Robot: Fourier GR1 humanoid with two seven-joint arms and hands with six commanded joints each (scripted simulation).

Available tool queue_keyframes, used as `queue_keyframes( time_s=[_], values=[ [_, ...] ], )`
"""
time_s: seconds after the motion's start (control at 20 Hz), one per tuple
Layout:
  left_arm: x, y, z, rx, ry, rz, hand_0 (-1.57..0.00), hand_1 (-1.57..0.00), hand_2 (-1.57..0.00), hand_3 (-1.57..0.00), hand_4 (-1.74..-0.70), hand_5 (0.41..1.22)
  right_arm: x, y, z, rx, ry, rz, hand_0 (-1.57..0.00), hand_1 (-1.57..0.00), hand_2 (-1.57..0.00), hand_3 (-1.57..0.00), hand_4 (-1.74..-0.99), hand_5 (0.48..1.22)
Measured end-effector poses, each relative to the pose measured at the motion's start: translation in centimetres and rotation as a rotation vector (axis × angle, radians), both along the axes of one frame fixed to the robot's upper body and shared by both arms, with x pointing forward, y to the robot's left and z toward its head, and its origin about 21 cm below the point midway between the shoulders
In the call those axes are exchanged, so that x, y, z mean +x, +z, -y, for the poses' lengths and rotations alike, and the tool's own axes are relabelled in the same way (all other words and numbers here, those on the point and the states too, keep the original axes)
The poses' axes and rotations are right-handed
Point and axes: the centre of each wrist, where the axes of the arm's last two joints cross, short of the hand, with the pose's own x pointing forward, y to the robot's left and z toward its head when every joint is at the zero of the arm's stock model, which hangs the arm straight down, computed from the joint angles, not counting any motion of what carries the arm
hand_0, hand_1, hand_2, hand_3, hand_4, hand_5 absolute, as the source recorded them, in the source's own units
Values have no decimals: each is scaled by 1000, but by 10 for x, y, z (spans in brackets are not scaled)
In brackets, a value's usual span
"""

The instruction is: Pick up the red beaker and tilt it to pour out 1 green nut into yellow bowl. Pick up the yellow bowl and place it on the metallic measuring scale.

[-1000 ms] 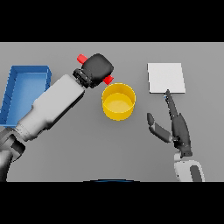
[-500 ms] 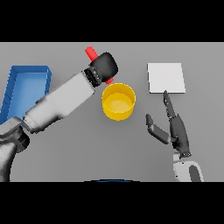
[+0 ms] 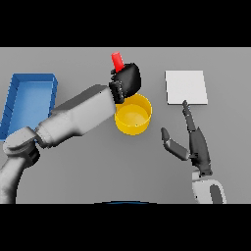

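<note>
- Head view: the left hand (image 3: pixel 126 81) is curled round the red beaker (image 3: pixel 117 61), of which only the upper end shows above the dark fingers.
- The beaker is tipped over towards the yellow bowl (its lower part is hidden inside the hand).
- The left hand sits just behind the far rim of the yellow bowl (image 3: pixel 133 115) and overlaps that rim a little.
- The yellow bowl rests on the grey table (image 3: pixel 88 162) near the middle; I cannot make out a nut in it.
- The metallic measuring scale (image 3: pixel 186 87), a pale square plate, lies to the right of the bowl and apart from it.
- The right hand (image 3: pixel 192 144) is spread wide with straight fingers and holds nothing; one fingertip reaches the near edge of the scale.
- A blue tray (image 3: pixel 29 100) lies at the left edge of the table.
</note>
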Motion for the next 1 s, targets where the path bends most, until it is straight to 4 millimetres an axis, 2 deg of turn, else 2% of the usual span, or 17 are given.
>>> queue_keyframes(
  time_s=[0.1,0.2,0.35,0.5,0.65,0.7,0.75,0.85,1.0],
  values=[
    [1,6,5,93,-28,19,-1571,-1571,-1571,-1571,-1732,1221,1,-2,-1,8,-6,-8,1,1,1,1,-1061,671],
    [-2,3,14,158,-45,44,-1571,-1571,-1571,-1571,-1732,1221,1,-1,-3,-8,-7,3,1,1,1,1,-1051,677],
    [-1,12,21,203,-56,68,-1571,-1571,-1571,-1571,-1728,1221,7,4,1,-6,-15,5,1,1,1,1,-1035,685],
    [11,36,19,154,-77,78,-1571,-1571,-1571,-1571,-1726,1221,4,5,3,-8,-7,3,1,1,1,1,-1035,685],
    [27,81,14,99,-14,124,-1571,-1571,-1571,-1571,-1728,1221,1,1,-2,-25,-5,7,1,1,1,1,-1023,682],
    [34,95,6,57,9,127,-1571,-1571,-1571,-1263,-1731,1221,0,1,-1,-35,-9,12,1,1,1,1,-1024,681],
    [39,108,2,6,54,137,-1571,-1571,-1571,-1023,-1733,1221,-1,0,4,-35,-14,8,1,1,1,1,-1028,680],
    [49,130,-11,-98,93,129,-1571,-1571,-1571,-1220,-1727,1221,-1,2,-1,-30,-12,7,1,1,1,1,-1009,676],
    [66,164,-43,-324,281,103,-1571,-1571,-1571,-1391,-1733,1221,3,3,0,-17,-10,9,1,1,1,1,-996,675]
  ],
)
